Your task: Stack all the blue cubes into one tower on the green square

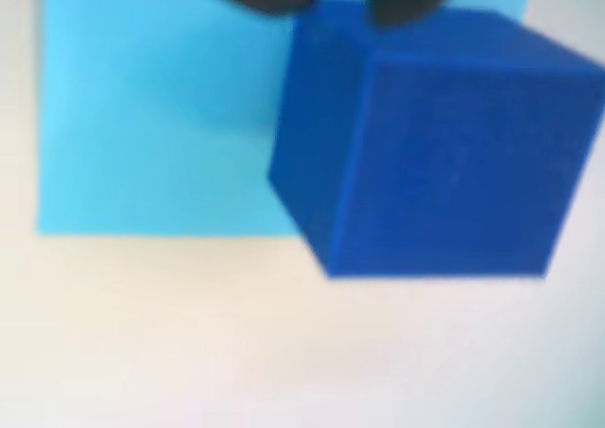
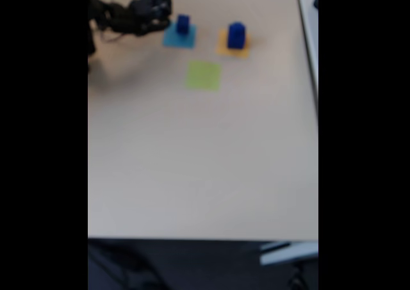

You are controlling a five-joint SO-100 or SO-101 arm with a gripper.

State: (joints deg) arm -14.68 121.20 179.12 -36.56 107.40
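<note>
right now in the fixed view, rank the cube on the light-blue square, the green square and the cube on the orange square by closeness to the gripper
1. Cube on the light-blue square, just right of the gripper.
2. Green square, lower right.
3. Cube on the orange square, farthest right.

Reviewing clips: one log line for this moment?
gripper: beside blue cube on light-blue square | second cube: orange square | green square: bare

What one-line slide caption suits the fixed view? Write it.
Black arm's tool beside a dark-blue cube on the light-blue square; flat yellow-green square bare.
</note>
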